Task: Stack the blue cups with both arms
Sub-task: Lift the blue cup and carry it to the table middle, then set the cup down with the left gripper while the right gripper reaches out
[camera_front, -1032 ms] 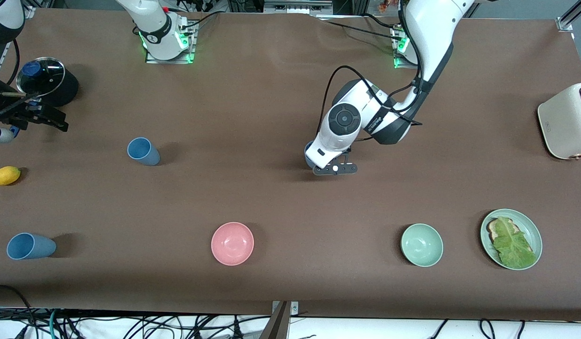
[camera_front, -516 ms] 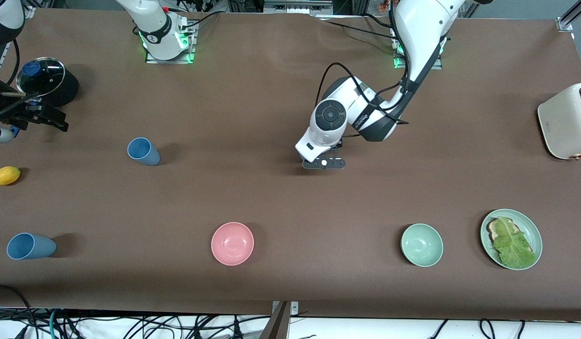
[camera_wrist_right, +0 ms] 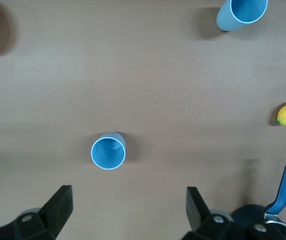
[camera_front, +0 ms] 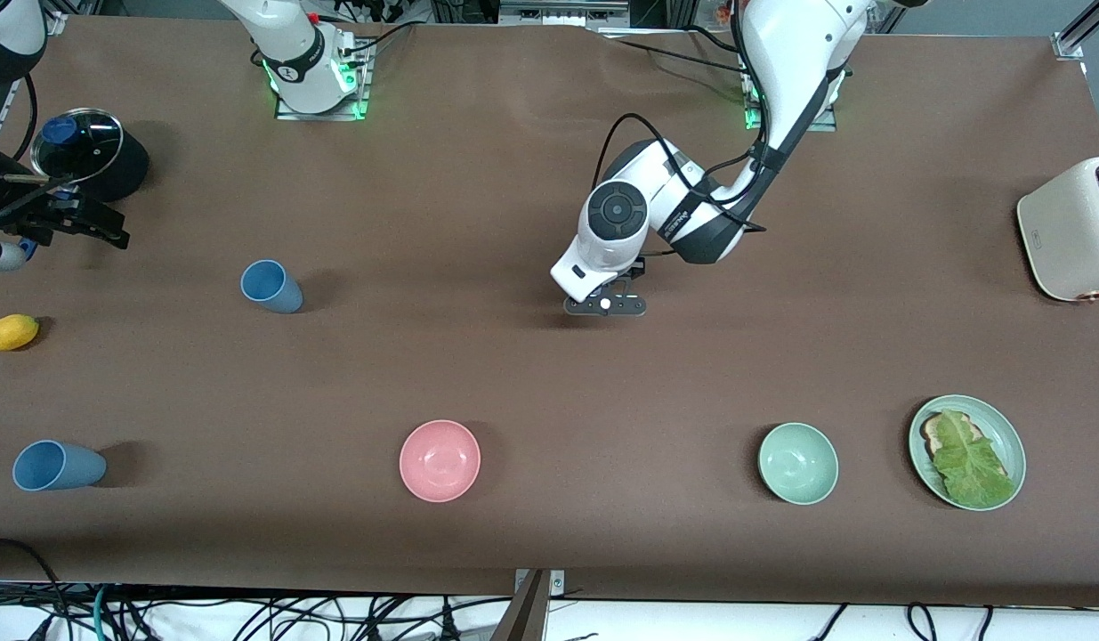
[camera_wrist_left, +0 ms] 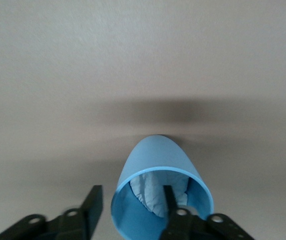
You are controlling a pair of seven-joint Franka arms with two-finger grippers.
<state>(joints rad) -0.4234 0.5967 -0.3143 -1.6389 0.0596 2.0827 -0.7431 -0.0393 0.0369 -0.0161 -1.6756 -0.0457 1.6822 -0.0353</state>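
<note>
Front view: the left gripper [camera_front: 605, 304] sits low over the middle of the bench [camera_front: 513, 374], and what it straddles is hidden. One blue cup [camera_front: 270, 286] stands toward the right arm's end. A second blue cup [camera_front: 58, 466] is nearer the camera. The right gripper [camera_front: 82, 224] waits beside a black pot [camera_front: 91, 165].

Left wrist view: the left gripper [camera_wrist_left: 132, 196] is partly open. One finger is inside a third blue cup [camera_wrist_left: 158, 165] and one is outside, just clear of the wall.

Right wrist view: the right gripper [camera_wrist_right: 127, 200] is wide open and empty, above the first blue cup [camera_wrist_right: 108, 151].
</note>
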